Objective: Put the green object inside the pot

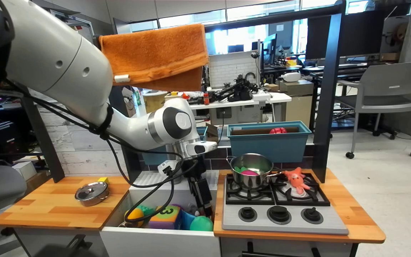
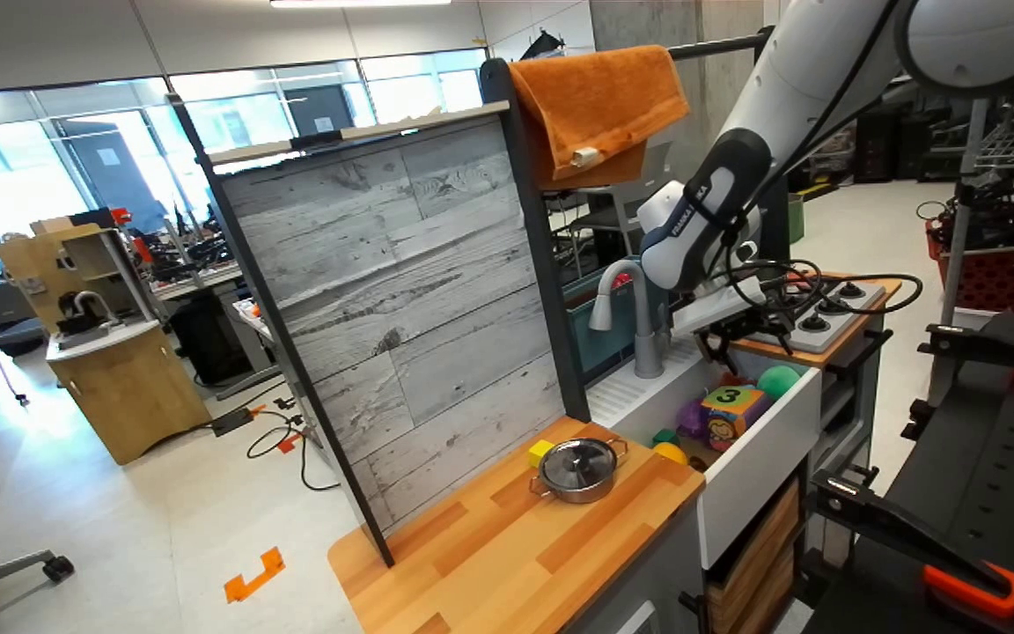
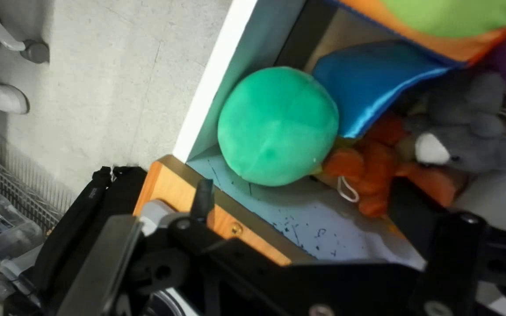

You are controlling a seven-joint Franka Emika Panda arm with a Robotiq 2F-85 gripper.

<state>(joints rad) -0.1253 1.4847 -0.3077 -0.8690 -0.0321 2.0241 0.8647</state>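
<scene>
The pincer is wide and hides part of an orange toy. The green ball is in the sink; in an exterior view the front wall hides its bottom. The pot, on the stove, partly hides a pink thing inside.

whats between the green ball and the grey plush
In the wrist view, blue fabric and an orange plush lie between the green ball and grey plush.
</scene>
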